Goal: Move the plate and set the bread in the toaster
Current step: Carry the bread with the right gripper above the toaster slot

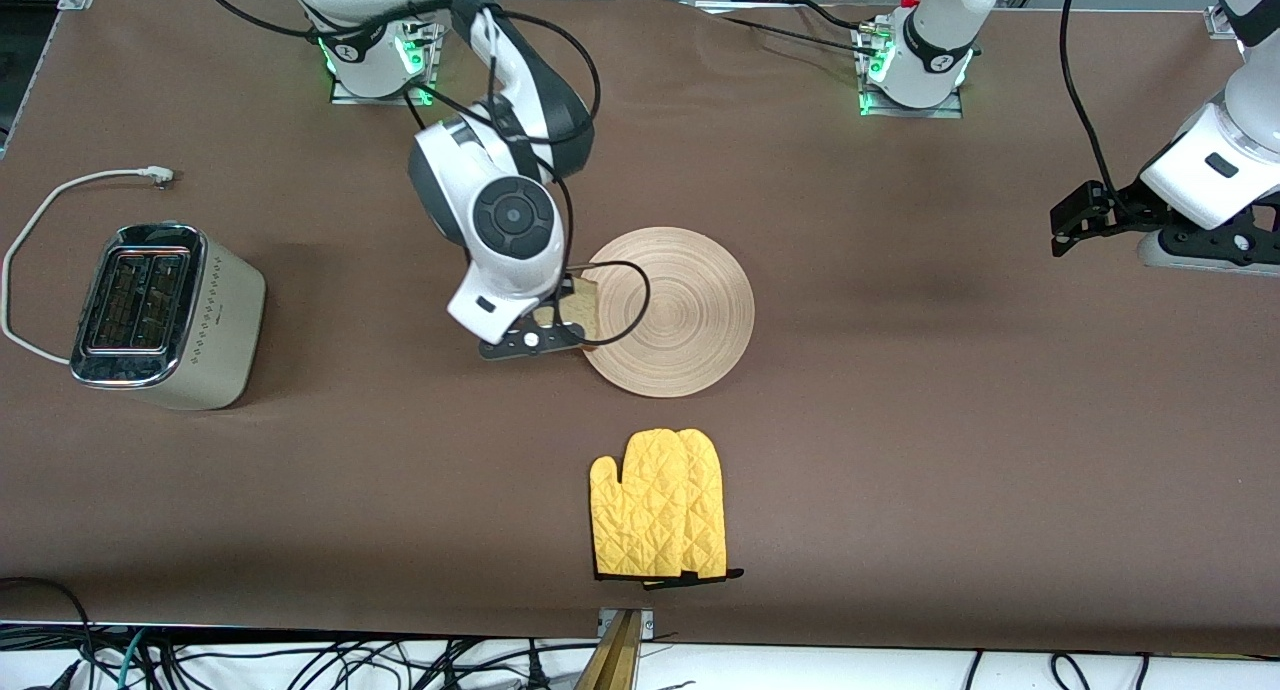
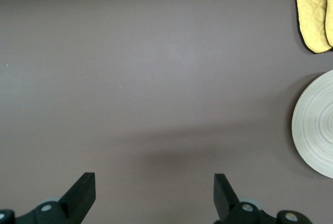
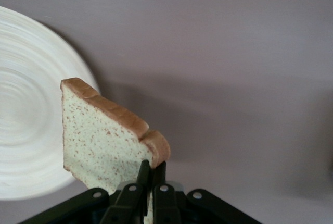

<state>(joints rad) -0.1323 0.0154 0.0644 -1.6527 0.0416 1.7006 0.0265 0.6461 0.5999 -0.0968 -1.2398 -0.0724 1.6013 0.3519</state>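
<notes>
My right gripper (image 1: 568,322) is shut on the bread (image 3: 99,135), a speckled slice with a brown crust, pinched at one corner between the fingertips (image 3: 145,169) and held on edge. The bread (image 1: 582,305) hangs over the rim of the plate (image 1: 680,315) that faces the right arm's end of the table. This round wooden plate (image 3: 26,130) lies flat mid-table with nothing on it. The cream toaster (image 1: 165,315) stands at the right arm's end, slots up. My left gripper (image 1: 1058,232) waits open over bare table at the left arm's end, nothing between its fingers (image 2: 86,185).
Two yellow oven mitts (image 1: 660,520) lie nearer the front camera than the plate, also seen as mitts (image 2: 312,10) with the plate's edge (image 2: 315,130) in the left wrist view. The toaster's white cord (image 1: 40,210) loops on the table beside it.
</notes>
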